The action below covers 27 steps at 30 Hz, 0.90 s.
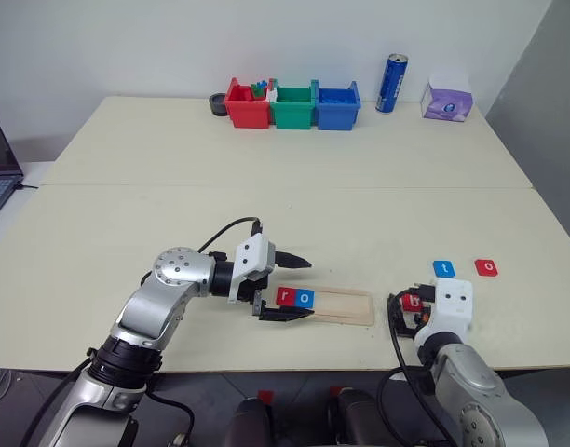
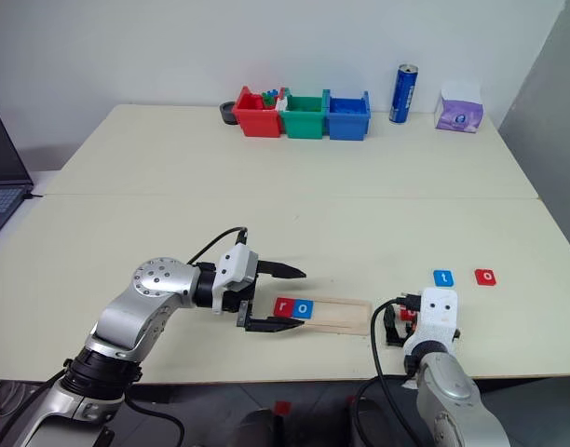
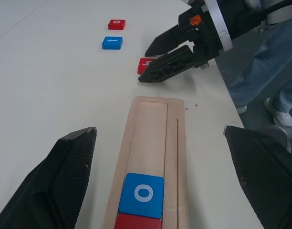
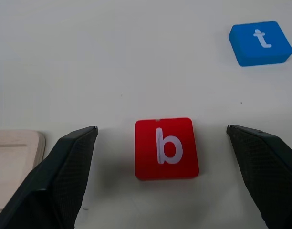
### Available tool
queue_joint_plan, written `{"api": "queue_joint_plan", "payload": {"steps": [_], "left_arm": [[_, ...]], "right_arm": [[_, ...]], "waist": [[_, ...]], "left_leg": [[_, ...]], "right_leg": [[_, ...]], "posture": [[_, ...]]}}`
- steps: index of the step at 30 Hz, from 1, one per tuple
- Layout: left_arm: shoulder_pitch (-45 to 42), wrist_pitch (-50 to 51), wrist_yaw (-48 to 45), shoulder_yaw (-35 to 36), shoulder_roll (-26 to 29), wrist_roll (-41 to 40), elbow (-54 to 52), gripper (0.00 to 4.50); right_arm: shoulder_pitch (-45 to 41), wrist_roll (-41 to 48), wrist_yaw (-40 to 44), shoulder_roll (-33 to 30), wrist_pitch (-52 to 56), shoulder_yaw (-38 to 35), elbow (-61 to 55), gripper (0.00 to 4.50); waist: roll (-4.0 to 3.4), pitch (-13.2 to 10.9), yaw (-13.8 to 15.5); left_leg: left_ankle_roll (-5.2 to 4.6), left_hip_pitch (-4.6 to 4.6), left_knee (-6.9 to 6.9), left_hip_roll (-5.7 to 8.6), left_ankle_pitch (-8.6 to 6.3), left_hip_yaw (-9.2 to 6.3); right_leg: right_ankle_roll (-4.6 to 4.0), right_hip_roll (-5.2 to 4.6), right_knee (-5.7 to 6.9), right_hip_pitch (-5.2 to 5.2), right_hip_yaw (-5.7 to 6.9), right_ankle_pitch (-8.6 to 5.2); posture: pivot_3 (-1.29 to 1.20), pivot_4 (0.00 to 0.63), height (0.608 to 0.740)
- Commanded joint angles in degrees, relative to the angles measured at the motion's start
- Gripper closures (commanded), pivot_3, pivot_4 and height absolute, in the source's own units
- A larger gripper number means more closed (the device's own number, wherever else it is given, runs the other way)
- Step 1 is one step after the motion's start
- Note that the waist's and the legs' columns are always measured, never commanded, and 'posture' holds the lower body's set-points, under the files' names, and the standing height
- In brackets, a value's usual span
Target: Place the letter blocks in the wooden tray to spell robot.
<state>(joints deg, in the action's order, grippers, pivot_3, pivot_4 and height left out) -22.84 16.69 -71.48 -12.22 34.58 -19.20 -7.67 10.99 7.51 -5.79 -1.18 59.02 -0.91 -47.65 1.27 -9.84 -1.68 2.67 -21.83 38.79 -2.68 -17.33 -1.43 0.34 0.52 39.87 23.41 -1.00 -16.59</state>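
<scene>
The tray point(image 1: 336, 304), pale smooth wood with rounded ends, already held a red r point(image 1: 286, 297) and blue o point(image 1: 305, 298) at its left end. The b point(image 4: 166, 148), a flat glossy red tile, lay on the desk between the right gripper's point(image 4: 162, 162) spread fingers, untouched. It looked due next: pinch it and lift. The left gripper point(image 1: 290, 287) straddled the tray's left end, fingers wide. The t point(image 1: 443, 268) and the second o point(image 1: 487, 267) waited beyond.

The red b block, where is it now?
The red b block lies flat on the table between the open right gripper's fingers, just beyond the tray's empty right end.
</scene>
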Motion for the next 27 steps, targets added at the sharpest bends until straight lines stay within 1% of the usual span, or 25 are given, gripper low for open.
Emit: {"api": "queue_joint_plan", "payload": {"steps": [1,4,5,7,11,12,13,15,16,18,20,27], "left_arm": [[-0.01,-1.46,0.43,0.53,0.28,0.03,-1.72,0.0],[0.19,-1.76,0.95,0.95,0.51,0.27,-1.26,0.0],[0.2,-1.84,1.2,0.96,0.49,0.34,-1.16,0.0],[0.68,-1.68,1.69,0.83,0.42,0.28,-1.69,0.0],[1.04,-1.18,2.2,0.33,0.18,0.21,-2.63,0.0],[0.95,-1.07,2.27,0.1,0.1,0.21,-2.79,0.0],[0.88,-0.99,2.32,-0.06,0.06,0.21,-2.89,0.0],[0.59,-0.68,2.48,-0.25,-0.07,0.18,-3.13,0.0],[0.34,-0.42,2.61,-0.29,-0.18,0.14,-3.26,0.0],[0.09,-0.09,2.76,-0.36,-0.31,0.11,-3.44,0.0],[0.09,0.17,2.82,-0.4,-0.32,0.07,-3.68,0.0],[-0.06,0.63,3.01,-0.36,-0.09,0.12,-3.89,0.0]], "right_arm": [[-2.04,-0.68,2.97,-5.09,-1.85,-0.1,-5.74,0.08],[-4.29,2.51,10.34,-14.72,4.27,-1.05,-6.49,0.08],[-5.14,3.57,12.95,-17.75,4.69,-1.98,-6.14,0.08],[-8.74,7.91,20.77,-23.91,3.61,-7.72,-3.45,0.08],[-9.2,14.15,36.56,-36.07,-3.02,-12.35,0.81,0.08],[-8.87,15.01,41.82,-39.98,-5.92,-12.35,2.87,0.08],[-8.58,15.57,45.38,-42.71,-8.17,-12.29,4.46,0.08],[-7.97,15.91,50.66,-47.39,-11.12,-11.1,7.77,0.08],[-7.89,15.42,53.01,-49.45,-12.95,-9.75,9.84,0.08],[-7.91,14.19,56.12,-52.06,-16.63,-7.55,13.08,0.08],[-8.75,13.38,57.92,-52.96,-19.06,-5.4,16.55,0.08],[-14.13,9.97,60.89,-52.85,-25.78,0.81,26.64,0.08]], "waist": [[0.0,0.0,-0.02],[0.01,0.0,-0.01],[0.01,0.0,-0.01],[-0.01,-0.01,0.0],[0.01,-0.02,0.04],[0.02,-0.03,0.04],[0.02,-0.03,0.05],[0.03,-0.03,0.06],[0.03,-0.03,0.07],[0.07,-0.05,0.08],[0.07,-0.06,0.08],[0.08,-0.07,0.05]], "left_leg": [[0.0,-0.01,0.01,0.02,0.0,0.01],[0.0,-0.01,0.01,0.02,0.0,0.0],[0.0,0.0,0.01,0.02,0.0,0.0],[-0.01,0.01,0.01,0.03,0.0,0.0],[-0.02,0.02,0.01,0.05,-0.01,-0.03],[-0.03,0.02,-0.01,0.04,-0.01,-0.06],[-0.04,0.01,-0.01,0.03,-0.02,-0.08],[-0.05,0.01,-0.02,0.04,-0.02,-0.07],[-0.06,0.01,-0.01,0.04,-0.03,-0.05],[-0.06,0.01,0.01,0.05,-0.03,-0.03],[-0.06,0.01,0.02,0.05,-0.03,-0.03],[-0.05,0.02,0.03,0.04,-0.03,-0.02]], "right_leg": [[0.0,-0.01,0.0,0.0,0.0,0.0],[0.0,-0.01,-0.02,0.0,0.0,0.0],[0.0,-0.01,-0.02,-0.01,0.01,0.0],[0.0,0.0,-0.03,-0.02,0.01,0.0],[0.0,0.01,-0.04,-0.06,0.04,0.0],[-0.01,0.03,-0.09,-0.07,0.06,0.0],[-0.01,0.04,-0.13,-0.08,0.07,0.01],[-0.05,0.04,-0.21,-0.12,0.06,0.03],[-0.2,0.04,-0.24,-0.14,0.04,0.12],[-0.26,0.03,-0.3,-0.17,0.04,0.18],[-0.25,0.02,-0.3,-0.17,0.03,0.18],[-0.26,0.02,-0.28,-0.17,0.02,0.19]], "posture": [[0.0,0.15,0.74],[0.0,0.15,0.74],[0.0,0.15,0.74],[0.0,0.15,0.74],[0.0,0.15,0.74],[0.0,0.15,0.74],[0.0,0.15,0.74],[0.0,0.15,0.74],[0.0,0.15,0.74],[0.0,0.15,0.74],[0.0,0.15,0.74],[0.0,0.15,0.74]]}}
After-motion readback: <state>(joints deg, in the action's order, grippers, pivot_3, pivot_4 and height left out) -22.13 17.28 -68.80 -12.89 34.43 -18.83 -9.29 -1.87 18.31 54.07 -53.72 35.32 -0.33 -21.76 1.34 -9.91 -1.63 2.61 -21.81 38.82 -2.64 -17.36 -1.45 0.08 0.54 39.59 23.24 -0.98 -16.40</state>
